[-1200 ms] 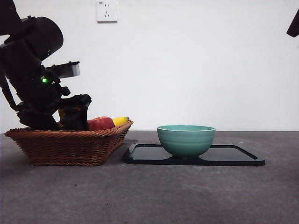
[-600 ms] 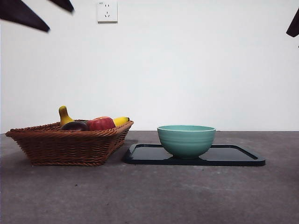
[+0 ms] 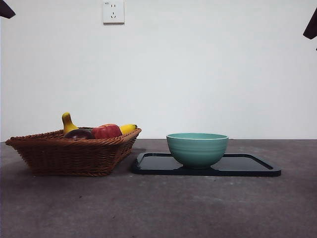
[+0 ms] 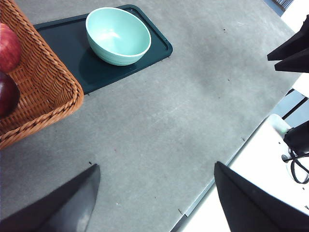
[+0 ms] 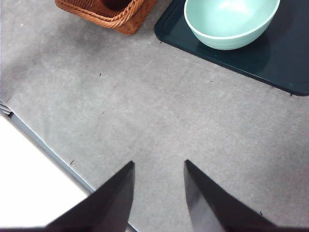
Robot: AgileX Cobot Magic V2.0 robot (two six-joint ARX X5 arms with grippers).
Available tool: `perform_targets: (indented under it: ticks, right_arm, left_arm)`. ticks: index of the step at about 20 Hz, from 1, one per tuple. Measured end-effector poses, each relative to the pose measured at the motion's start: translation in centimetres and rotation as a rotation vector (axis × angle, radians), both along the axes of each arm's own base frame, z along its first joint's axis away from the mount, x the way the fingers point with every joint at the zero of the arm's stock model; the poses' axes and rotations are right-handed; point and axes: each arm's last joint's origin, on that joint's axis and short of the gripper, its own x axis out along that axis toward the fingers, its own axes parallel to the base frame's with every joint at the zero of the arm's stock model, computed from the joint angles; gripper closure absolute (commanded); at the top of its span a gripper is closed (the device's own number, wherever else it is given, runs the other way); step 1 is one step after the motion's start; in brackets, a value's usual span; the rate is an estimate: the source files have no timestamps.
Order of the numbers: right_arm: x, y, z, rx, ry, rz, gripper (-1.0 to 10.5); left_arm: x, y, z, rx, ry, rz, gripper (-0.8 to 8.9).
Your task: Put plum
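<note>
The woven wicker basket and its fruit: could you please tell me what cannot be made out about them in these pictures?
- Dark purple plum: front view, lower part hidden by the brown woven wicker basket rim; left wrist view, cut by the picture edge.
- Red apple: likewise half hidden.
- Yellow banana: only its ends show above the rim.
- Basket floor: only partly seen, in the left wrist view.

Wicker basket (image 3: 74, 156) with apple (image 3: 106, 131) and banana (image 3: 128, 128), teal bowl (image 3: 197, 148) on dark tray (image 3: 247, 167)
</note>
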Motion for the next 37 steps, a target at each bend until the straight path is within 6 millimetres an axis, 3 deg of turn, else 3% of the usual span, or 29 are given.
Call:
perform_targets:
  ticks: [5, 9, 14, 18, 21, 27, 33, 37]
  right_arm:
    - [0.1, 0.0, 0.1, 0.022, 0.008, -0.029, 7.8]
    - [1.8, 0.4, 0.6, 0.049, -0.01, -0.144, 7.8]
    - [6.6, 1.3, 2.4, 0.048, 0.03, -0.221, 7.7]
    - [12.0, 1.9, 2.2, 0.004, 0.103, -0.265, 7.4]
    - [16.0, 2.6, 1.2, -0.035, 0.155, -0.271, 7.4]
    - [21.3, 4.0, -2.1, -0.085, 0.216, -0.262, 7.4]
    - [23.9, 4.7, -6.2, -0.114, 0.258, -0.269, 7.4]
    - [24.8, 5.2, -7.9, -0.118, 0.262, -0.262, 7.4]
  left_arm:
    - [0.0, 0.0, 0.0, 0.002, -0.004, -0.003, 4.4]
    - [0.0, 0.0, 0.0, 0.002, -0.004, -0.003, 4.4]
    - [0.0, 0.0, 0.0, 0.002, -0.004, -0.003, 4.4]
    - [0.0, 0.0, 0.0, 0.002, -0.004, -0.003, 4.4]
    - [0.0, 0.0, 0.0, 0.002, -0.004, -0.003, 4.4]
    - [0.0, 0.0, 0.0, 0.002, -0.004, -0.003, 4.4]
    - [0.0, 0.0, 0.0, 0.002, -0.004, -0.003, 4.4]
    - [0.0, 0.0, 0.0, 0.002, -0.004, -0.003, 4.4]
